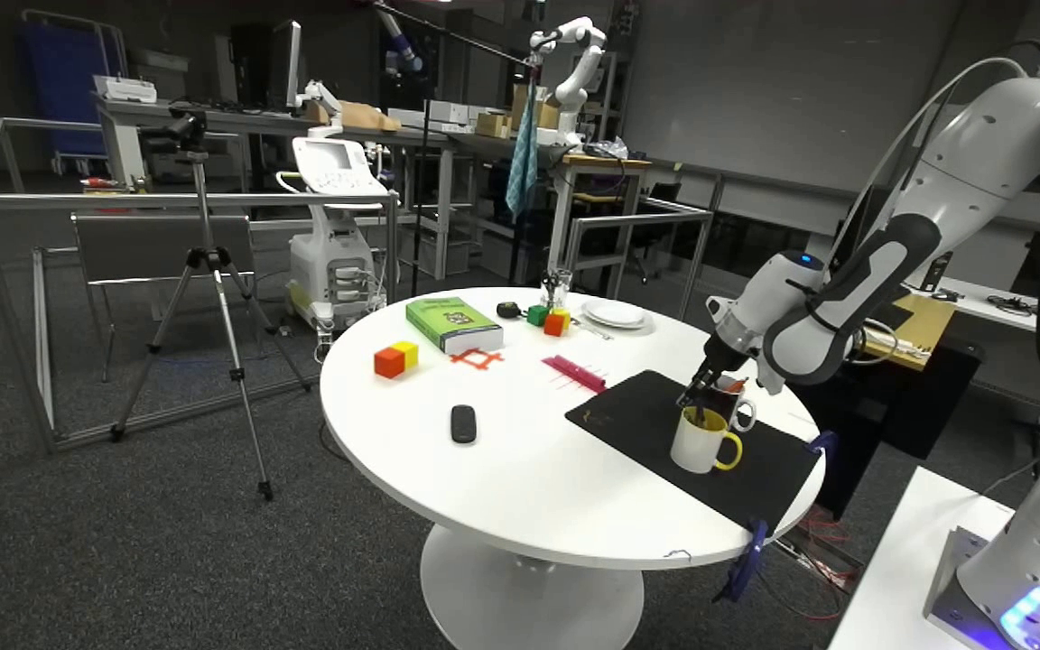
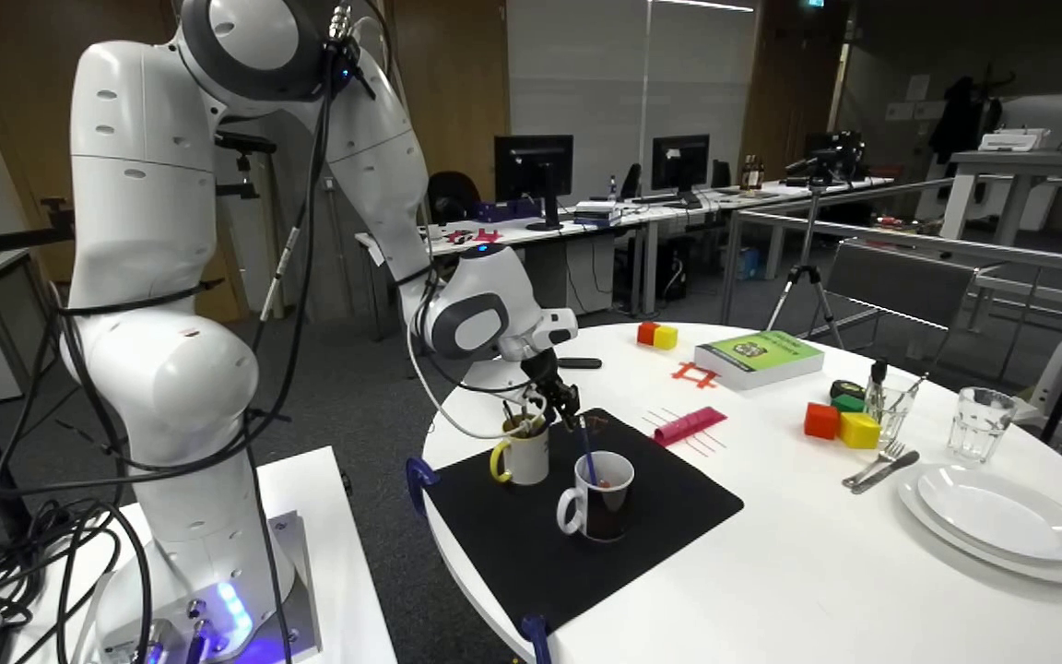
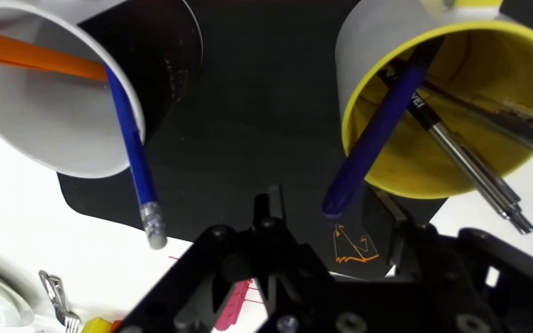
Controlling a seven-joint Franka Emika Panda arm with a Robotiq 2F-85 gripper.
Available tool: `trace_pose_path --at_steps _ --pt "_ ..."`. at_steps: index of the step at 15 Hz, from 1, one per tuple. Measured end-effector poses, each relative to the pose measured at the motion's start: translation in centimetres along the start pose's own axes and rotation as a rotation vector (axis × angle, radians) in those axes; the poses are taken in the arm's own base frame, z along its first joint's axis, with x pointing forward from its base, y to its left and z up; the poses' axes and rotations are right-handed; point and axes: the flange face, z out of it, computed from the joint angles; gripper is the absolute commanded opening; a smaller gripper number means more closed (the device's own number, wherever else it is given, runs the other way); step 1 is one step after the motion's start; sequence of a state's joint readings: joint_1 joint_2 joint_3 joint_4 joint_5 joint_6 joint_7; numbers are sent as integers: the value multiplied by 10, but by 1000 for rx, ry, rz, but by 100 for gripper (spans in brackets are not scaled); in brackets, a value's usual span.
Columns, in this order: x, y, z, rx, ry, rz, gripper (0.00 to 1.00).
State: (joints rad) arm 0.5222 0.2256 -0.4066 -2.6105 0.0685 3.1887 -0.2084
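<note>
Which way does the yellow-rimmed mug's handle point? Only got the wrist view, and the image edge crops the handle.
Observer: On the yellow-rimmed mug, the handle points to the side where the arm's base stands; that base shows only in the exterior views.
Operator: Ok. What, if anything, pins the black mat?
Observer: Two blue clamps sit on the rim of the round table, at two of the mat's corners. They show in both exterior views, not in yours.
</note>
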Motion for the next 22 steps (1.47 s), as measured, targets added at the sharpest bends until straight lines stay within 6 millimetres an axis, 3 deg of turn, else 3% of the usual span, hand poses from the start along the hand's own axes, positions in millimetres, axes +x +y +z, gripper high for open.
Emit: trace_pose_path --at_steps 4,10,18,22 --pt "0 -10 -2 -1 0 10 93" --pt "0 -25 -4 0 1 2 90" --pt "1 -34 -7 -2 6 -18 96" --pt "2 -35 -10 -7 11 -25 94"
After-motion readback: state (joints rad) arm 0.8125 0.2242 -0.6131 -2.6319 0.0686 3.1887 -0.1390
